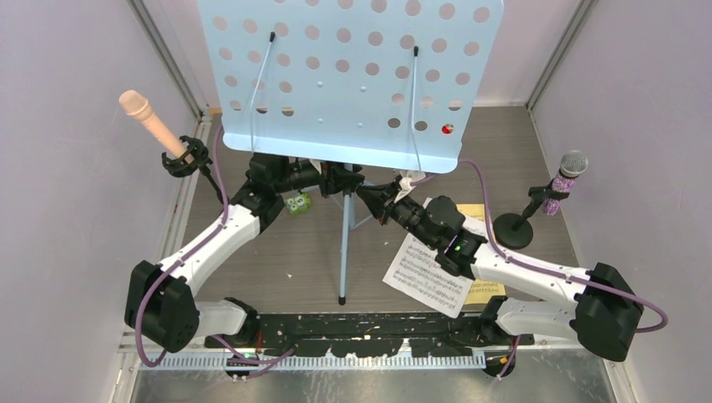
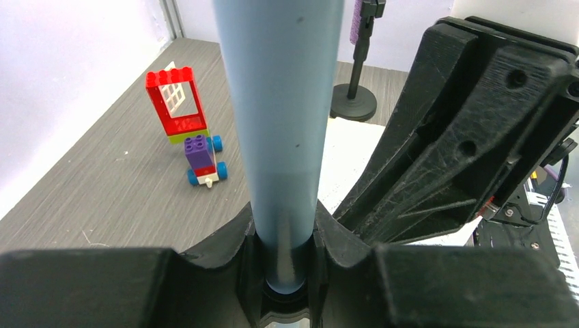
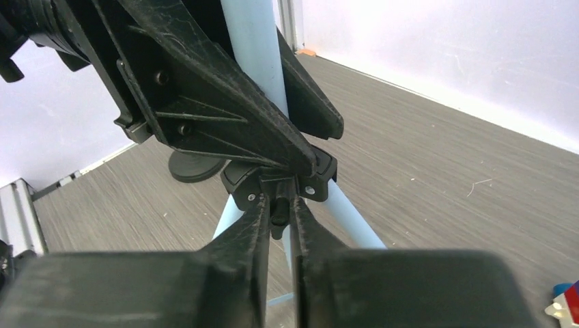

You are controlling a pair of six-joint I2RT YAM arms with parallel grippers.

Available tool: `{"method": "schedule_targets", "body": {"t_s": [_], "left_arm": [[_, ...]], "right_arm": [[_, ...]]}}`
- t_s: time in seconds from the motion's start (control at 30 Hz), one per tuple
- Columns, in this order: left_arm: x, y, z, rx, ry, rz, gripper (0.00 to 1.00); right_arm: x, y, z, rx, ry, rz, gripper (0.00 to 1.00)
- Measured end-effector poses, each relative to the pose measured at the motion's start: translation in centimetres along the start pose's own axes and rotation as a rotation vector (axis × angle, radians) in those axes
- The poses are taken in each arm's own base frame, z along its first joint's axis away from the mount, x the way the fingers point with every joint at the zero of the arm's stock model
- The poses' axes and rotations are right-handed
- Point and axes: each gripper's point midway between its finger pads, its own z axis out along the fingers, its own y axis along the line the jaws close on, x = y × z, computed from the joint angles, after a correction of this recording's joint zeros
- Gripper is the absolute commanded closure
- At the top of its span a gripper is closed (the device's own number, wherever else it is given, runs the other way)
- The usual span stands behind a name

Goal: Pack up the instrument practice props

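The left tool (image 2: 283, 287) is clamped on the pale-blue pole (image 2: 280, 123) of the music rack (image 1: 353, 75), its fingers closed against either side of the tube. Right across from it the right tool (image 3: 280, 225) comes in low, jaws almost together, pinching a small black knob (image 3: 278, 213) on the collar where the tripod legs (image 3: 348, 219) splay out. From above, both tools meet under the perforated panel, whose lower edge leaves them mostly in view. How firmly the knob is squeezed is hard to judge, as the left tool's body fills the upper part of the right wrist view.

Moving outward, the rack stands upright mid-counter (image 1: 277, 260), its panel cut off at the top of the overhead view. A green block (image 1: 298, 203) sits just beside the left wrist. The white score sheet (image 1: 424, 273) lies flat under the right arm, and a yellow sheet (image 1: 474, 211) peeks out beneath, mostly covered. To the right, the purple glitter microphone (image 1: 561, 189) leans in its black round-based holder (image 1: 514, 231). At far left the peach microphone (image 1: 151, 117) sits tilted in a black clip (image 1: 186, 159); its base cannot be made out. The toy brick car (image 2: 198, 137) shows fully only from the left wrist.
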Motion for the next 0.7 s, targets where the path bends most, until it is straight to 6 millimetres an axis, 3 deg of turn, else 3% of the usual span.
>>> {"method": "schedule_targets", "body": {"t_s": [0.1, 0.2, 0.4, 0.57, 0.67, 0.7], "left_arm": [[0.0, 0.0, 0.0, 0.000, 0.001, 0.000, 1.00], [0.0, 0.0, 0.0, 0.000, 0.001, 0.000, 0.90], [-0.1, 0.1, 0.0, -0.008, -0.002, 0.002, 0.55], [-2.2, -0.1, -0.6, -0.035, -0.048, 0.045, 0.26], [-2.5, 0.1, -0.6, -0.055, -0.054, 0.034, 0.03], [-2.5, 0.2, -0.7, -0.058, -0.055, 0.029, 0.01]], "right_arm": [[0.0, -0.1, -0.2, 0.000, 0.004, -0.030, 0.60], [0.0, -0.4, -0.9, 0.012, 0.010, -0.035, 0.57], [-1.0, -1.0, -3.5, 0.047, -0.009, 0.013, 0.54], [-2.3, -1.6, -6.3, 0.081, -0.052, 0.062, 0.53], [-2.7, -2.0, -7.4, 0.103, -0.059, 0.079, 0.51], [-2.7, -2.1, -7.7, 0.109, -0.059, 0.082, 0.50]]}}
